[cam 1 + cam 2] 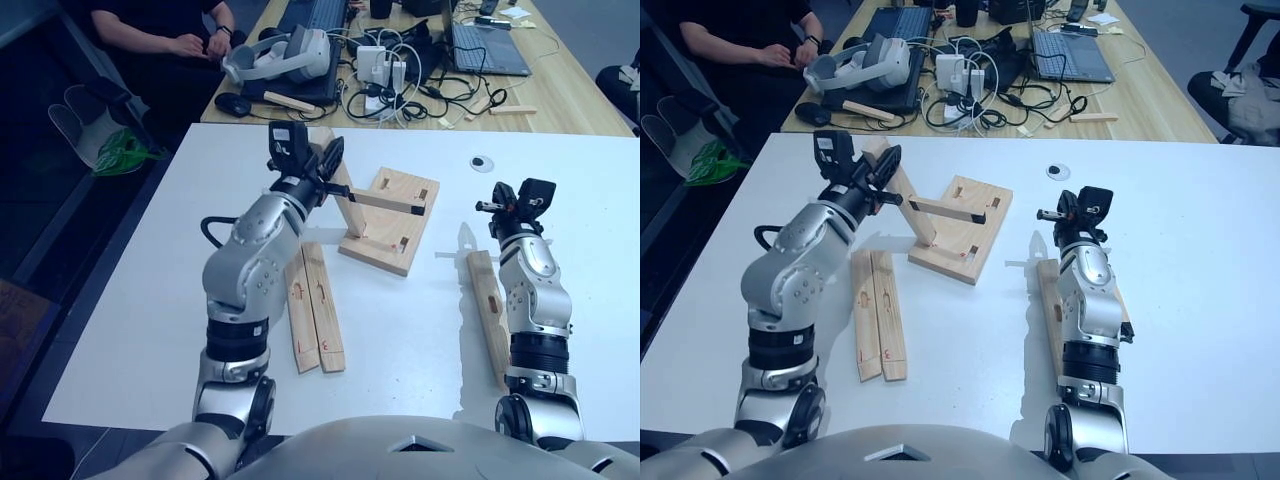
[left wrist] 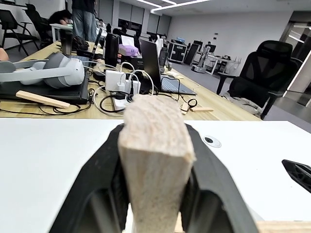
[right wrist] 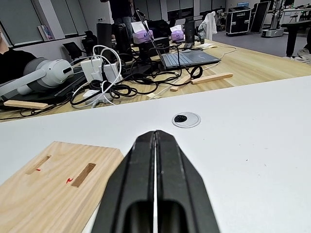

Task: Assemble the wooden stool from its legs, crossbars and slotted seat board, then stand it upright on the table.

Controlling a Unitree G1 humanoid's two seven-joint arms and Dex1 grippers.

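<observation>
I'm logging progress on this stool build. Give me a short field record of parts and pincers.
Left pincer: shut on the upper end of a tilted wooden leg
Leg: lower end at the seat board, a crossbar jutting sideways from it
Seat board: flat on the white table, slots up
Right pincer: shut, empty, right of the board
Loose parts: two wooden pieces side by side by the left arm; one wooden piece beside the right forearm
Stage: stool not yet assembled
</observation>
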